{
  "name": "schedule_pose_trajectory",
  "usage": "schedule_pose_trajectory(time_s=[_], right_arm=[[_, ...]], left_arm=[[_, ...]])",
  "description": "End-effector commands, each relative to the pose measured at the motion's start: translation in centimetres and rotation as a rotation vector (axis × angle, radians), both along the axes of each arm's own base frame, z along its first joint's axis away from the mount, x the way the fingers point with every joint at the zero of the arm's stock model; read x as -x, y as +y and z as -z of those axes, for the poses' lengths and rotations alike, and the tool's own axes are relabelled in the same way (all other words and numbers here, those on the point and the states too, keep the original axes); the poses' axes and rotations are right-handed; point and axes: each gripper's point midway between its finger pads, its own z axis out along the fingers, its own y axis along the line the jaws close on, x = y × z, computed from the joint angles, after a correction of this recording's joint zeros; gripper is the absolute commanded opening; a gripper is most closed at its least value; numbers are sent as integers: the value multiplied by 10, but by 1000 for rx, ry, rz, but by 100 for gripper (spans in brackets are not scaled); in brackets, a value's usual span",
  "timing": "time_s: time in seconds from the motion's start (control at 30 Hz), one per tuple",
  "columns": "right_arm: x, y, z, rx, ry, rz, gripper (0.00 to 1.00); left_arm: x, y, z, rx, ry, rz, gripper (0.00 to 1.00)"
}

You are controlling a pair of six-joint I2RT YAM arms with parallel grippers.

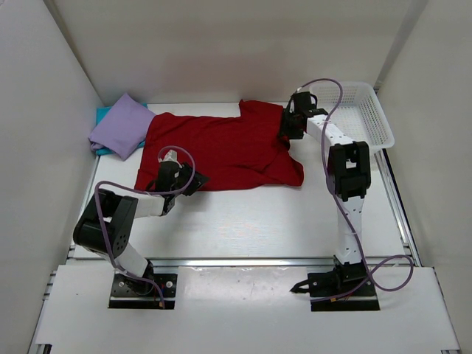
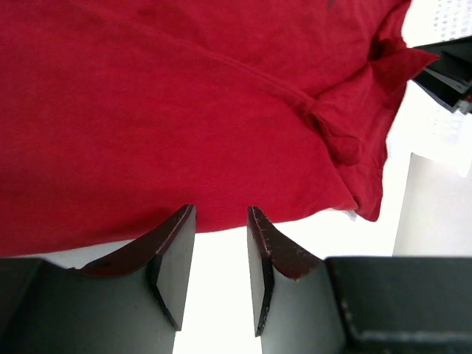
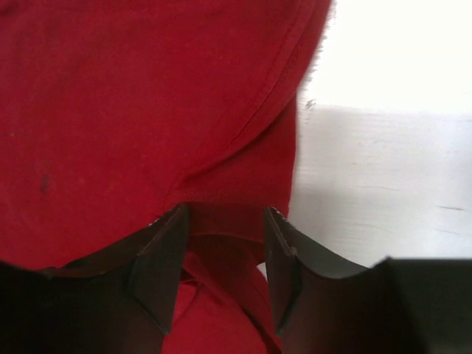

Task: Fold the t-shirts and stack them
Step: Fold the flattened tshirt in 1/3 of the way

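Note:
A dark red t-shirt (image 1: 228,147) lies spread flat across the middle of the table. My left gripper (image 1: 193,181) sits low at its near hem, left of centre. In the left wrist view the gripper (image 2: 221,214) is open, with bare white table between the fingers and the red t-shirt's (image 2: 184,110) hem just at the tips. My right gripper (image 1: 289,125) is over the shirt's far right sleeve. It (image 3: 225,217) stands open with rumpled red cloth (image 3: 133,110) lying between the fingers, not pinched. A folded lavender t-shirt (image 1: 122,125) rests on a teal t-shirt (image 1: 103,114) at the far left.
A white mesh basket (image 1: 369,110) stands at the far right, just behind the right arm. White walls close in the table on the left, back and right. A metal rail runs along the near edge in front of the arm bases.

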Motion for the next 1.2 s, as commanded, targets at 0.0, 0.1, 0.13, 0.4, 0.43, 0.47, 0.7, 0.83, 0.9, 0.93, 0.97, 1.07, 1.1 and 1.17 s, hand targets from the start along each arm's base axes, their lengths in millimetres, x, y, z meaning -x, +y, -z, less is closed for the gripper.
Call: schedule_pose_trajectory(time_s=[0.0, 0.1, 0.13, 0.4, 0.43, 0.47, 0.7, 0.83, 0.9, 0.93, 0.97, 1.07, 1.1, 1.17], right_arm=[[-7, 5, -23, -25, -59, -11, 43], [-7, 2, -15, -19, -26, -12, 42], [-8, 1, -14, -11, -22, -10, 41], [-22, -24, -21, 12, -46, 41, 0], [-22, -29, -20, 10, -42, 54, 0], [-21, -31, -21, 13, -41, 68, 0], [-21, -26, -34, -35, -83, 22, 37], [-22, -8, -18, -29, -39, -18, 42], [-28, 1, -21, -16, -44, -31, 43], [-27, 2, -19, 7, -39, -29, 43], [-26, 6, -17, 9, -38, -33, 43], [-25, 15, -16, 1, -43, -36, 43], [-24, 17, -13, 11, -40, -50, 43], [-20, 15, -9, 33, -21, -40, 39]], left_arm=[[-5, 3, -2, 25, -22, -18, 44], [-3, 9, 8, 60, 8, -35, 43], [-1, 11, 11, 67, 22, -41, 43], [7, 19, 18, 63, 31, -52, 42], [5, 19, 16, 66, 24, -55, 42], [7, 19, 14, 76, 23, -49, 41], [6, 22, 14, 72, 14, -61, 41], [8, 21, 15, 66, 16, -59, 41], [10, 19, 16, 66, 20, -55, 40], [10, 20, 17, 61, 20, -55, 41], [9, 19, 17, 60, 19, -50, 40], [9, 17, 17, 73, 21, -44, 40], [10, 17, 20, 69, 27, -44, 40], [9, 19, 20, 76, 26, -49, 40]])
